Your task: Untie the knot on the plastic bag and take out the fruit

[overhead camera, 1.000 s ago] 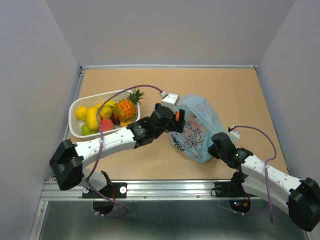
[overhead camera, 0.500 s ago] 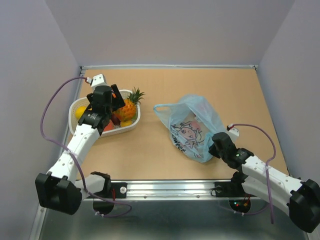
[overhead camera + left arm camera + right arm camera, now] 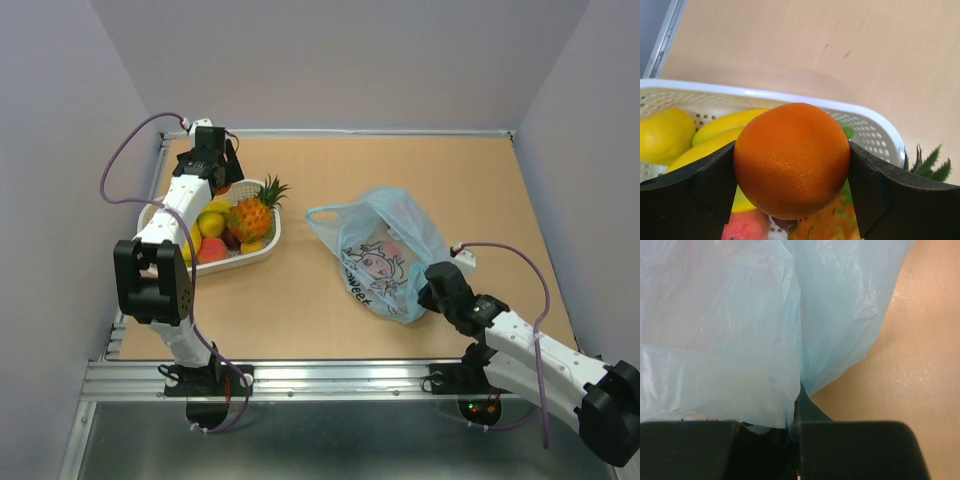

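left gripper (image 3: 218, 172): clamped on orange (image 3: 790, 145), above basket (image 3: 690, 86)
right gripper (image 3: 794, 435): pinched shut on plastic bag (image 3: 730, 340) film
risk: orange may bounce out; film may tear

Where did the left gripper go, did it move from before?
Yes. The left gripper swung left from the plastic bag mouth to the white basket far edge, holding an orange.
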You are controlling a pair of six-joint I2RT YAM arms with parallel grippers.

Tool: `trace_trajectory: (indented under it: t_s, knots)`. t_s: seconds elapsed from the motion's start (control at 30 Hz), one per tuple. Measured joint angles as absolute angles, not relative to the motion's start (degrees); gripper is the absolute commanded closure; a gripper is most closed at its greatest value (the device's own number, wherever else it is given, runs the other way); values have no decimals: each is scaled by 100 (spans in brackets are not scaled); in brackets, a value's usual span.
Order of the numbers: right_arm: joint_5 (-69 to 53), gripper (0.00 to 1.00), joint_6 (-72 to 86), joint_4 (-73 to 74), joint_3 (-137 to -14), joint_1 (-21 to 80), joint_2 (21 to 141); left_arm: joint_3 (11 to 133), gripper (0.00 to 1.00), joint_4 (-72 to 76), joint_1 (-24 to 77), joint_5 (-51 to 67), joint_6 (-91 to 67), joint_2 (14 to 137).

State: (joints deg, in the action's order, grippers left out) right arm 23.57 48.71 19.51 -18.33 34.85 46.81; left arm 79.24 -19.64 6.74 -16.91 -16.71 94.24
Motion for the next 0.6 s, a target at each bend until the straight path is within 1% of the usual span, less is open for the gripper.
trace_trajectory:
  t_s: [0.13,0.27,0.3,0.4,0.43,0.5,0.53,0.6]
  knots:
    - [2355,87,4742,1966,-1922,3485,4694,8202,20,-2036,633,-1592,-1614,9996]
    - [2357,85,4595,1946,-2099,3485,4692,8086,19,-2158,633,-1540,-1568,10075]
    - [2357,83,4560,1946,-2134,3485,4692,8034,19,-2152,633,-1540,-1553,10062]
    - [2362,77,4447,1951,-2204,3485,4694,7878,13,-2169,633,-1505,-1525,10033]
    - [2364,71,4407,1946,-2224,3485,4698,7835,12,-2174,633,-1500,-1518,10029]
    - [2370,64,4285,1951,-2281,3485,4724,7813,7,-2193,633,-1503,-1500,10020]
    - [2381,56,4224,1949,-2320,3485,4751,7813,5,-2196,631,-1500,-1487,9998]
    - [2403,43,4141,1953,-2388,3485,4775,7813,1,-2213,631,-1494,-1457,9946]
